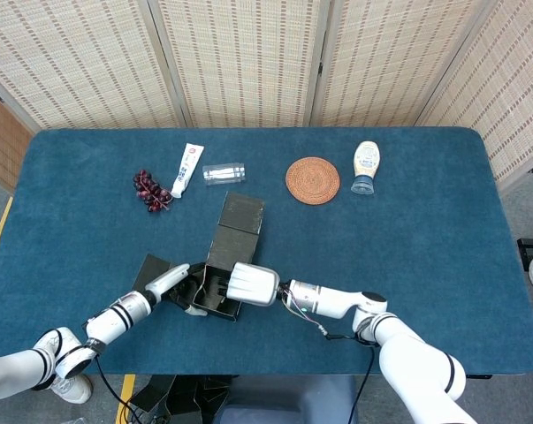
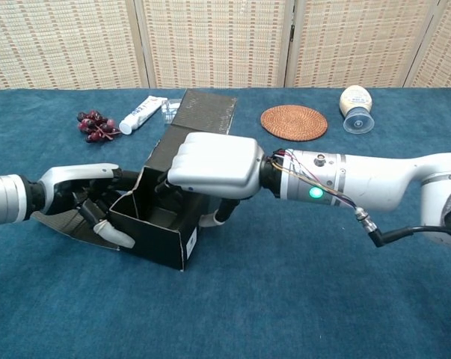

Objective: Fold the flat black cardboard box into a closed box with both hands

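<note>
Blue felt table (image 1: 425, 238); both hands, left hand (image 2: 87, 198) and right hand (image 2: 214, 166), grip matte black cardboard box (image 2: 161, 232).

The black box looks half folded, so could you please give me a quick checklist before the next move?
1. Black box walls standing, top open: ok.
2. Lid flap free, tilted back and away from the robot: ok.
3. Left hand braces the box's left side: ok.
4. Right hand over the open top with fingers inside: ok; whether they pinch a wall, cannot tell.
5. Side flap under the left hand folded in: not ok.
6. Clear cup and toothpaste tube lie apart from the flap: ok.
</note>
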### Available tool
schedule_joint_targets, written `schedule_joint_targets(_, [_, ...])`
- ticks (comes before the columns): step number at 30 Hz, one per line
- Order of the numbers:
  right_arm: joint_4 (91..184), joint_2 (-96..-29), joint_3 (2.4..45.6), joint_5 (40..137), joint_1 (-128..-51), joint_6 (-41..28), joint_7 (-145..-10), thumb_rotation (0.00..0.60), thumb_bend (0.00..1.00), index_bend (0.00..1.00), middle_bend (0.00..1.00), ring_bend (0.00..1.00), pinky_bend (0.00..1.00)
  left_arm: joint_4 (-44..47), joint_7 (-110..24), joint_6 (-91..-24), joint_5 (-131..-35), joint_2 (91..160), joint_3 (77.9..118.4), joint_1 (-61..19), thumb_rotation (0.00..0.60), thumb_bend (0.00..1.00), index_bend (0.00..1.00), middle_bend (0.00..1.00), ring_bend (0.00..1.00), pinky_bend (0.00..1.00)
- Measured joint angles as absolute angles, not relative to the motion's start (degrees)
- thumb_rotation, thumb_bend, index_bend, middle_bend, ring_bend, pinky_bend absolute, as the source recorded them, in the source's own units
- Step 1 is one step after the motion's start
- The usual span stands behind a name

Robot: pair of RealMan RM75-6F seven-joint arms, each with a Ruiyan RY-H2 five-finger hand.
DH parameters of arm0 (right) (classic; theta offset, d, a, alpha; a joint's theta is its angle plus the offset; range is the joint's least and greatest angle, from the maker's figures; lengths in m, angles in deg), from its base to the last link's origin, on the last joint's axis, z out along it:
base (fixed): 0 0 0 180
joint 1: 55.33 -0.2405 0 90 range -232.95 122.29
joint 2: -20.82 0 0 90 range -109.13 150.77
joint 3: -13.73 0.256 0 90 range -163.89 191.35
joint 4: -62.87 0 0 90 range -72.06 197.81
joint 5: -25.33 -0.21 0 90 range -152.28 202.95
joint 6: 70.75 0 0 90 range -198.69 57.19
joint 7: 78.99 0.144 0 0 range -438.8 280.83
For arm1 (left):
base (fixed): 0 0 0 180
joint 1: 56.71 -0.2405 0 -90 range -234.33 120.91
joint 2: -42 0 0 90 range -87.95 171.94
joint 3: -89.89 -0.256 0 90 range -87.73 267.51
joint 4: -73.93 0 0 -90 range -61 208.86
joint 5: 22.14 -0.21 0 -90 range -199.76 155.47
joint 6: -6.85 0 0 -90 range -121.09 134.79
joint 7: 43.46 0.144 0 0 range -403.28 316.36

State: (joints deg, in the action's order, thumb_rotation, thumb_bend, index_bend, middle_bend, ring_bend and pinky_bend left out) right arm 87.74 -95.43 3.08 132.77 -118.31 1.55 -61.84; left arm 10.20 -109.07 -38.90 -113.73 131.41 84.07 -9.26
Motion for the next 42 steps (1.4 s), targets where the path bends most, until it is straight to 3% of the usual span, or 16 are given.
schedule_joint_targets(7, [93.02,-92.45,2.87,133.16,-119.46,-0.12,-63.05,0.600,0.26,0.70,0.71,0.77,0.82,9.64,-109.10,-39.31,-113.85,131.04,83.93,-9.25,0.600,0.10,0.19,0.21,0.58,0.79])
schedule_joint_targets(11, [95.79,-90.81,3.07,133.23,-119.93,-0.64,-63.94,0.600,0.27,0.73,0.78,0.77,0.82,9.28,-108.79,-39.36,-113.86,130.82,83.87,-9.20,0.600,0.10,0.19,0.21,0.58,0.79])
schedule_joint_targets(20, [99.99,-88.61,3.70,133.33,-120.25,-1.53,-65.98,0.600,0.30,0.76,0.83,0.77,0.82,8.61,-108.14,-39.41,-113.42,130.62,84.05,-9.24,0.600,0.09,0.19,0.21,0.58,0.79])
schedule_joint_targets(24, [100.68,-88.05,3.94,133.22,-120.09,-1.95,-66.69,0.600,0.29,0.76,0.76,0.77,0.82,8.36,-107.80,-39.38,-113.14,130.56,84.18,-9.31,0.600,0.10,0.19,0.21,0.58,0.79])
schedule_joint_targets(26, [101.22,-87.59,4.05,133.07,-119.93,-2.28,-66.90,0.600,0.28,0.68,0.65,0.77,0.82,8.38,-107.59,-39.23,-112.98,130.58,84.25,-9.30,0.600,0.10,0.19,0.21,0.58,0.79])
schedule_joint_targets(29, [101.95,-86.98,4.38,132.68,-119.66,-2.77,-68.00,0.600,0.25,0.45,0.47,0.76,0.82,8.63,-107.35,-38.95,-112.51,130.73,84.53,-9.30,0.600,0.10,0.19,0.21,0.58,0.79])
schedule_joint_targets(32, [103.63,-86.09,4.91,131.98,-119.27,-3.33,-69.08,0.600,0.22,0.28,0.36,0.75,0.82,8.87,-107.01,-38.89,-112.05,130.96,84.88,-9.39,0.600,0.09,0.19,0.21,0.58,0.79])
schedule_joint_targets(38, [108.44,-83.48,5.95,130.49,-118.41,-5.02,-72.34,0.600,0.19,0.12,0.25,0.71,0.82,9.06,-105.89,-38.80,-110.44,131.62,85.91,-9.91,0.600,0.10,0.19,0.21,0.58,0.79])
schedule_joint_targets(42, [111.94,-81.75,6.99,129.30,-117.39,-5.21,-74.11,0.600,0.19,0.09,0.22,0.70,0.82,9.00,-104.09,-39.12,-109.25,132.04,86.76,-10.53,0.600,0.10,0.19,0.21,0.58,0.79])
